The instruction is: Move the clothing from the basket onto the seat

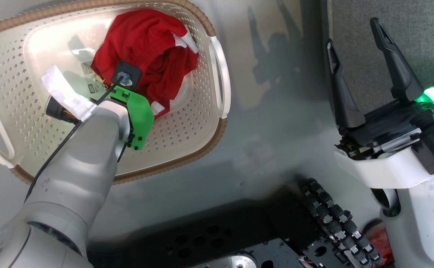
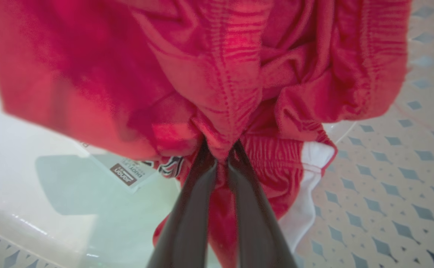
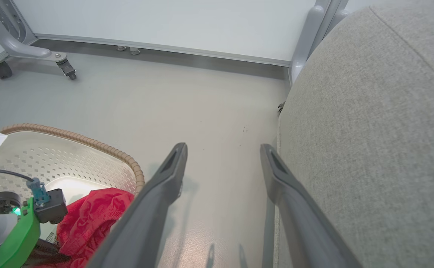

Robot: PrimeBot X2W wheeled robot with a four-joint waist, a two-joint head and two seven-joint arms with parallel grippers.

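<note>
Nearest: left pincer (image 2: 220,150), closed almost fully and nipping a fold of the red clothing (image 2: 217,74), which is bunched in the basket (image 1: 202,123). Sticker (image 2: 129,173) on the basket bottom has a brown tag; print is upside down, can't read it reliably. Seat (image 3: 369,130) lies to the basket's right with bare floor (image 3: 202,104) between, so lift, then swing right. Right pincer (image 3: 223,149) is wide open and empty, just beside the seat and nearer to it.
</note>
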